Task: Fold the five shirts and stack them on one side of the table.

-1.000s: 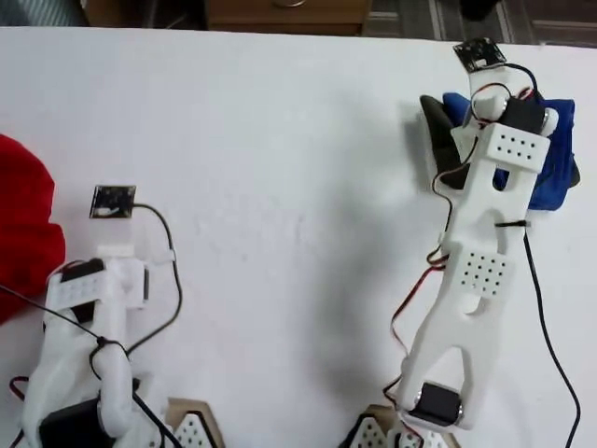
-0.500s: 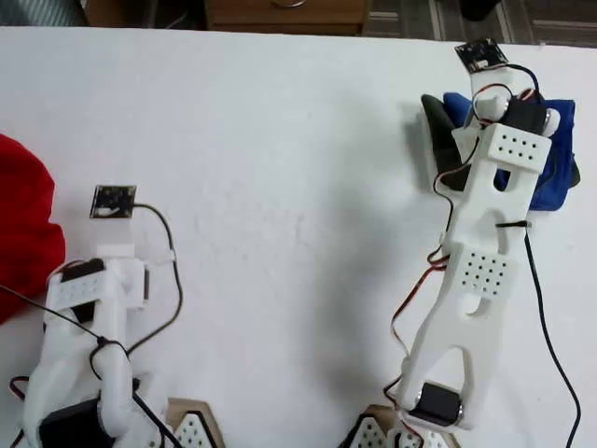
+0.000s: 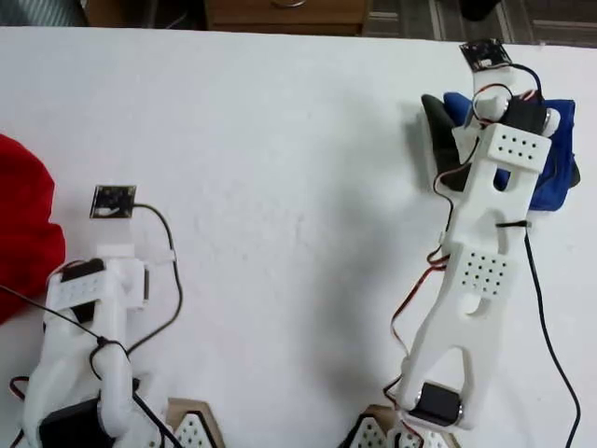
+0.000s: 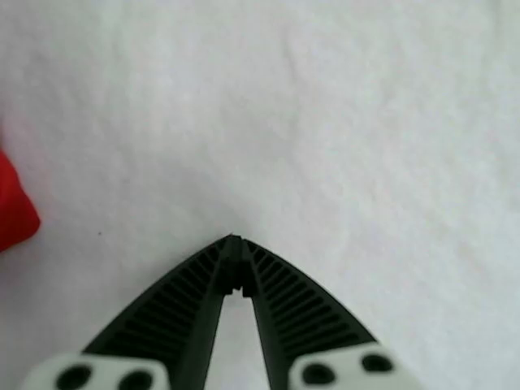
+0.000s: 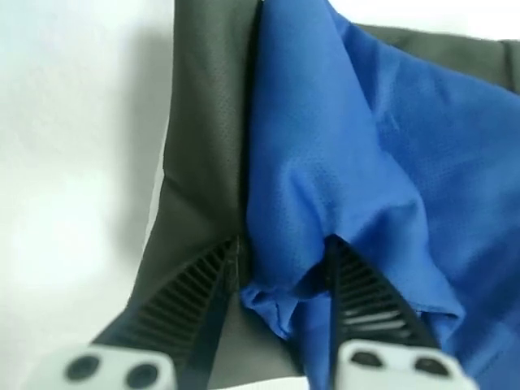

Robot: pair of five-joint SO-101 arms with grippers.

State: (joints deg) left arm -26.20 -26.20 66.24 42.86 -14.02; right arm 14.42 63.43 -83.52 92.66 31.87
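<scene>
A blue shirt [image 3: 560,159] lies on a dark grey shirt [image 3: 437,131] at the table's far right. In the right wrist view my right gripper [image 5: 283,245] is partly open around a bunched fold of the blue shirt [image 5: 325,162], with the grey shirt [image 5: 203,138] spread beneath and beside it. A red shirt [image 3: 23,224] sits crumpled at the left edge, and its corner [image 4: 15,213] shows in the left wrist view. My left gripper [image 4: 234,242] is shut and empty, just above bare tablecloth to the right of the red shirt.
A white cloth covers the table [image 3: 280,168], with wide open room across the middle. The right arm [image 3: 480,261] stretches from the near edge to the far right. The left arm [image 3: 89,308] sits folded at the near left. Wooden furniture [image 3: 284,14] stands beyond the far edge.
The right arm's wrist has crept slightly toward the far right over the blue shirt. The left arm has not moved.
</scene>
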